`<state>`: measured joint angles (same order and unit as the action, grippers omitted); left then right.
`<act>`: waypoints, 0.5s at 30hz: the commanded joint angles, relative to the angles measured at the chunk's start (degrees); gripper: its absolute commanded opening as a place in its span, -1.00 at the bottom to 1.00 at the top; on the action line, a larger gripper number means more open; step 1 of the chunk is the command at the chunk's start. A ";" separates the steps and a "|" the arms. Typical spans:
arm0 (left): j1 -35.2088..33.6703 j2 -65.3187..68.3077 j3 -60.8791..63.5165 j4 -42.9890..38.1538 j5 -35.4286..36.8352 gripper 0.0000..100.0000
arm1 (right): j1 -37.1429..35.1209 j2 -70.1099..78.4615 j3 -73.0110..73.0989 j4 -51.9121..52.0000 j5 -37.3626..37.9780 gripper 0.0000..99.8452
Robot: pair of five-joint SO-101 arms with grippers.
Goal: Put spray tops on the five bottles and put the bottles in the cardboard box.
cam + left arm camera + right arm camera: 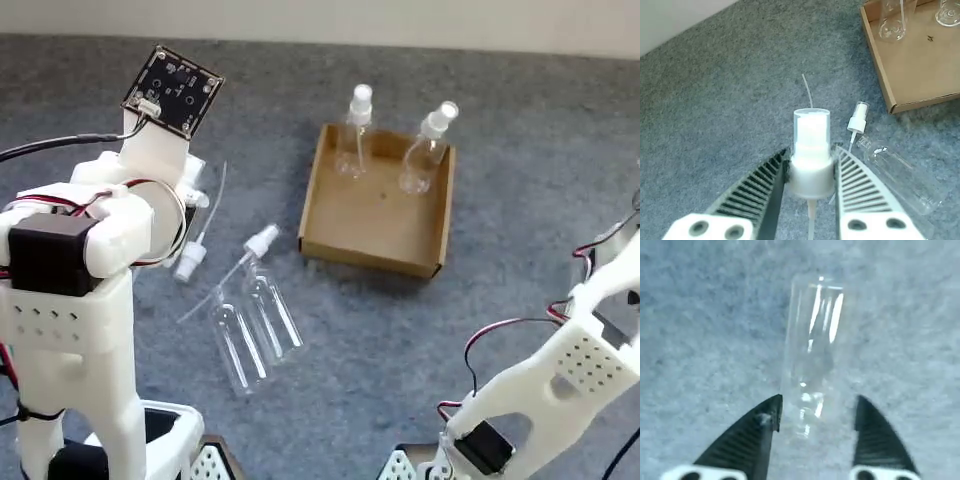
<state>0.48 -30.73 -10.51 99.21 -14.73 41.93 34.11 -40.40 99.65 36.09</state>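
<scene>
The scene was lit brightly and evenly, only faint shadows were cast beside the box point(380, 215), and white glints were thrown on the bottle point(812, 355).

Wore white printed plastic over the left arm point(70, 330) and the right arm point(565, 370). Carried black motors point(45, 252) at the joints, linked by looping red, black and white cables point(497, 330). Bore a square black board point(172, 90) with a white plug point(150, 107) at the left wrist. Showed rows of small holes point(40, 315) in flat panels. Ended in ribbed fingers point(857, 175): white with dark slats on the left gripper point(811, 149), black on the right gripper point(818, 399), both with screw holes point(699, 228) at the white root.
</scene>
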 commanded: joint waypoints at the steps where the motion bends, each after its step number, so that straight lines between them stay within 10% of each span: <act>1: -2.68 -1.19 0.04 -1.05 -0.35 -0.91 | 4.70 -6.02 -2.68 0.40 8.35 -1.00; 15: -4.62 -1.19 0.04 -1.14 -0.35 -0.91 | 9.19 6.90 -2.33 -6.81 17.76 -0.99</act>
<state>-3.56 -30.73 -10.51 99.21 -14.73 53.45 40.62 -40.40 93.58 53.23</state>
